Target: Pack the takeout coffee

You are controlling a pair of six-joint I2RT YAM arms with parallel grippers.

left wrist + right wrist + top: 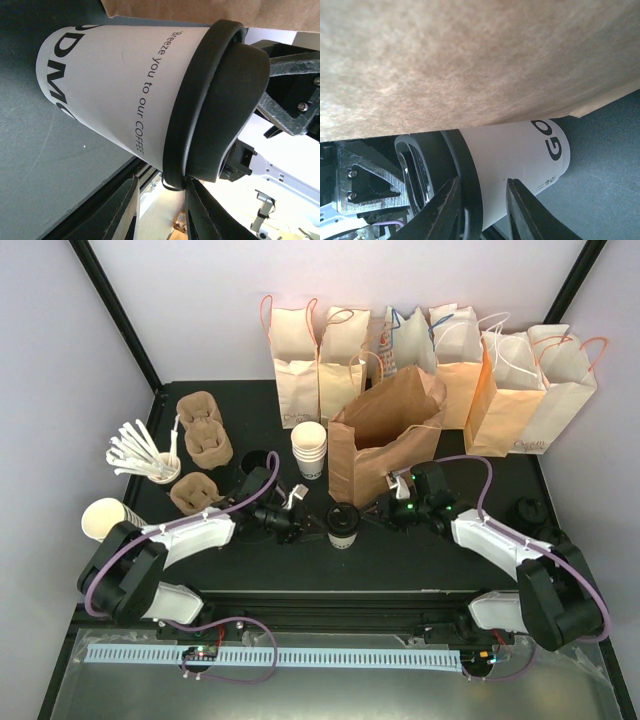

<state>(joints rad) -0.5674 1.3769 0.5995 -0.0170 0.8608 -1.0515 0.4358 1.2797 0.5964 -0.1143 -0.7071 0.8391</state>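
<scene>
The takeout coffee (343, 525), a white paper cup with a black lid, stands upright on the black table just in front of the open brown paper bag (385, 435). My left gripper (314, 527) is right beside the cup on its left. In the left wrist view the cup (120, 85) fills the frame. The left gripper (162, 200) is open, the lid's rim at its tips and one fingertip (202, 200) touching that rim. My right gripper (370, 518) is close on the cup's right. It is open (482, 200), with its fingers in front of the lid's rim and the upper wall of the cup (515, 150).
Several paper bags (430, 360) stand along the back. A stack of white cups (310, 448) and black lids (258, 462) are behind the left gripper. Cardboard cup carriers (200, 440), white stirrers (145, 455) and a lying cup stack (105, 518) are at the left.
</scene>
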